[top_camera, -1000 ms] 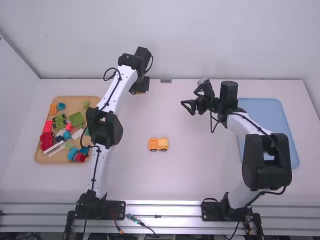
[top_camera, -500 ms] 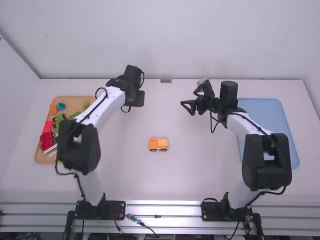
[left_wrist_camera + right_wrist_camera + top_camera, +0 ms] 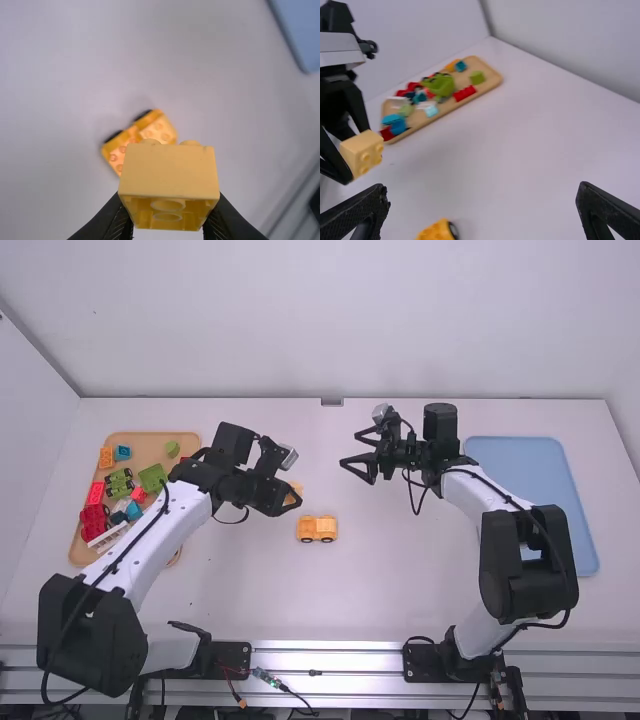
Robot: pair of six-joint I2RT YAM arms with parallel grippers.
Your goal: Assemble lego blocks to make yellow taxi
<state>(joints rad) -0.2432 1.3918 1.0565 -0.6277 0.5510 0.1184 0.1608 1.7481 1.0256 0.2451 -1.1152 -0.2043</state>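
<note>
My left gripper (image 3: pixel 288 498) is above the table, just up and left of the yellow car base (image 3: pixel 317 529), shut on a yellow block (image 3: pixel 295 490). In the left wrist view the block (image 3: pixel 169 172) sits between the fingertips of the left gripper (image 3: pixel 168 225), its hollow underside partly showing; behind it the studded car base (image 3: pixel 160 129) stands on the table with black wheels. My right gripper (image 3: pixel 352 452) is open over the table, right of the left one. In the right wrist view the right gripper (image 3: pixel 482 200) has widely parted fingers, and the held block (image 3: pixel 362 154) shows studs.
A wooden tray (image 3: pixel 150 443) with red, green, blue and other blocks lies at the left, partly behind the left arm. The blue tray (image 3: pixel 535 455) lies at the right, partly behind the right arm. A wall rises along the table's far edge.
The left gripper has come back from the table's far side toward the car base, bringing the yellow block. The right gripper has shifted slightly left. The car base has stayed put.
</note>
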